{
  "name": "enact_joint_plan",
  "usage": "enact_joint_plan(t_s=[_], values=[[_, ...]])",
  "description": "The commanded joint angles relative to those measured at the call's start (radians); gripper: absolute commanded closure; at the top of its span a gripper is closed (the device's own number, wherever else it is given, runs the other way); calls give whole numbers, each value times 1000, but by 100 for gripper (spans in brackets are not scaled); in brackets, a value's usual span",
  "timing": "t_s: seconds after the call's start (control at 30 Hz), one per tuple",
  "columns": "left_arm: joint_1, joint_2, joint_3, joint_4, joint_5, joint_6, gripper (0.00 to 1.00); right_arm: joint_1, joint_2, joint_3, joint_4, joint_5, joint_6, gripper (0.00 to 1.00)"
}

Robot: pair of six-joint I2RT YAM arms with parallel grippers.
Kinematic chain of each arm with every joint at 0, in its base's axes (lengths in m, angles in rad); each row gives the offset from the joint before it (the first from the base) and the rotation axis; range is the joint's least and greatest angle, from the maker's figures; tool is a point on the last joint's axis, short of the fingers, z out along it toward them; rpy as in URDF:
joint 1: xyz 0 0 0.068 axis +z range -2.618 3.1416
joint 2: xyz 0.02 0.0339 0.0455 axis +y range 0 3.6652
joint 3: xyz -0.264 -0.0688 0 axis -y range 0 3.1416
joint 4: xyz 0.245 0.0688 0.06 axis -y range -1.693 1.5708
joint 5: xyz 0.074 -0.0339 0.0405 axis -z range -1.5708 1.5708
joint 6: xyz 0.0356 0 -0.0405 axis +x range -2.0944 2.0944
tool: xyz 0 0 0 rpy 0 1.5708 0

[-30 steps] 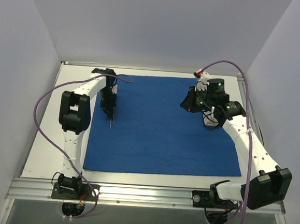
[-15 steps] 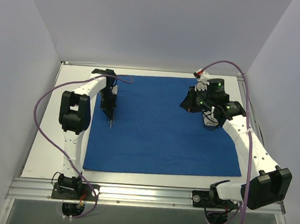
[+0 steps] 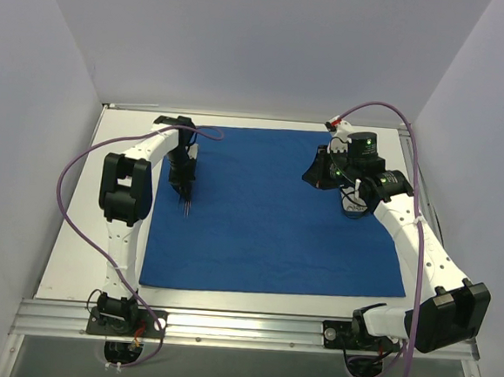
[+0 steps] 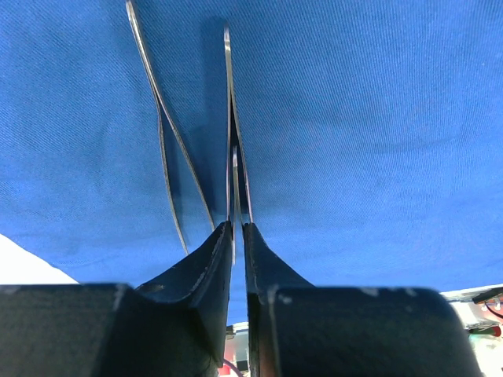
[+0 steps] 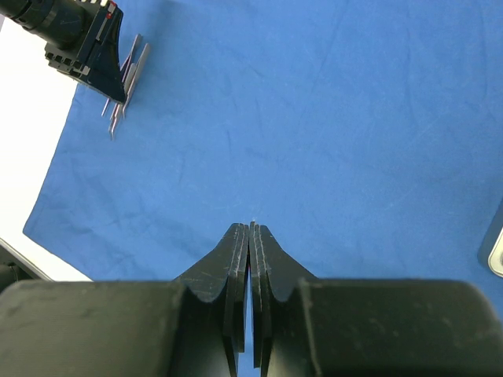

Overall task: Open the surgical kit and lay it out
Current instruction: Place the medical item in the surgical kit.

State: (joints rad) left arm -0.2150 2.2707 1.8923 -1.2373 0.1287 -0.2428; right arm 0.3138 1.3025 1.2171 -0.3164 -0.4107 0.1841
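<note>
White table (image 3: 70,253) is bordering the blue cloth (image 3: 276,217), lying spread flat and faintly creased; near its left edge the left gripper (image 4: 237,226), fingers barely parted, is covering the rear of one tweezers (image 4: 230,118) beside a second pair (image 4: 167,149), grip undeterminable; right gripper (image 5: 250,226) is hovering closed, empty.

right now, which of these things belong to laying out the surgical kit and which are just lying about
Part of the job: blue cloth wrap, spread flat; silver tweezers in the left claw; second silver instrument beside them.
Just there: purple cables; metal rail; white table.
</note>
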Motion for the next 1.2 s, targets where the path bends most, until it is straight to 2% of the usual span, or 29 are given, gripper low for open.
enact_joint_plan(t_s=[0.0,0.7,0.87,1.17], values=[[-3,-17,2,15,15,7,81,-7,-2,-2,23,-22,6,100],[-3,-51,-7,21,8,-7,74,-7,-8,-11,34,-31,12,100],[-3,-62,-9,22,8,-10,69,-7,-14,-16,34,-31,14,100],[-1,-80,1,18,5,-15,68,-7,-14,-21,40,-33,18,100]])
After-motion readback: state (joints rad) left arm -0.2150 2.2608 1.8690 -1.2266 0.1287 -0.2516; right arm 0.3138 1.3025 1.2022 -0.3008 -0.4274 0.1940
